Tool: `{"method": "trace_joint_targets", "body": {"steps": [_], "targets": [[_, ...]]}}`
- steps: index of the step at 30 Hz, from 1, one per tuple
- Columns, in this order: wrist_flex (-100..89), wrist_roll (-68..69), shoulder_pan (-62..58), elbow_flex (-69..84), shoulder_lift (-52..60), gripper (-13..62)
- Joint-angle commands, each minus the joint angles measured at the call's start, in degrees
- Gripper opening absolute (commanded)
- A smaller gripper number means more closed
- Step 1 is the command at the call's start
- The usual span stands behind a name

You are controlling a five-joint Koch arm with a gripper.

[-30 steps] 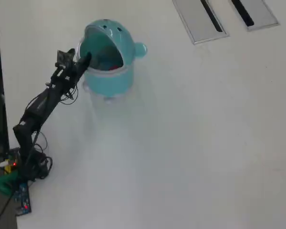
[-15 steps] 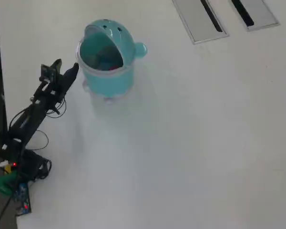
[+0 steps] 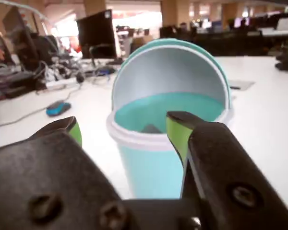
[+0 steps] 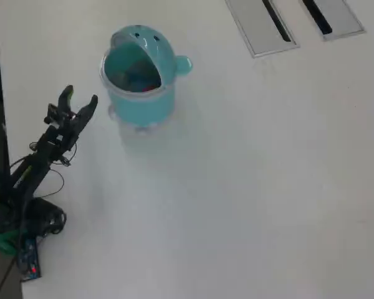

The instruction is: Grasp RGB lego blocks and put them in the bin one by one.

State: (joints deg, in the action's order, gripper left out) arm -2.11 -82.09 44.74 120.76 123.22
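The teal bin (image 4: 140, 106) stands upright at the upper left of the overhead view, hood tipped back and mouth open. Inside it a small red patch (image 4: 151, 89) of a lego block shows near the front rim; the other blocks cannot be made out. My gripper (image 4: 80, 96) is left of the bin, apart from it, open and empty. In the wrist view the bin (image 3: 153, 167) fills the middle, seen between the green-padded fingers of the gripper (image 3: 125, 125); a dark shape lies inside it.
Two grey slotted panels (image 4: 262, 25) (image 4: 333, 15) lie at the top right. The arm's base with cables (image 4: 25, 218) sits at the lower left by the table's left edge. Desks, a monitor and a blue mouse (image 3: 57, 108) show behind.
The gripper has pulled back from the bin's mouth, down and to the left in the overhead view, and its jaws now stand wider apart.
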Motion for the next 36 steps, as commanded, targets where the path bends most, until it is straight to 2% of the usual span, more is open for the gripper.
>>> {"method": "trace_joint_targets", "body": {"steps": [1, 11, 26, 36], "targets": [[-4.04, 1.58, -0.62, -1.32, 2.55, 33.1], [-4.13, 17.4, -3.34, 6.15, 10.72, 33.1], [-18.81, 45.88, -19.86, 21.36, 12.13, 33.2], [-31.2, 52.73, -27.95, 34.37, 12.13, 33.0]]}}
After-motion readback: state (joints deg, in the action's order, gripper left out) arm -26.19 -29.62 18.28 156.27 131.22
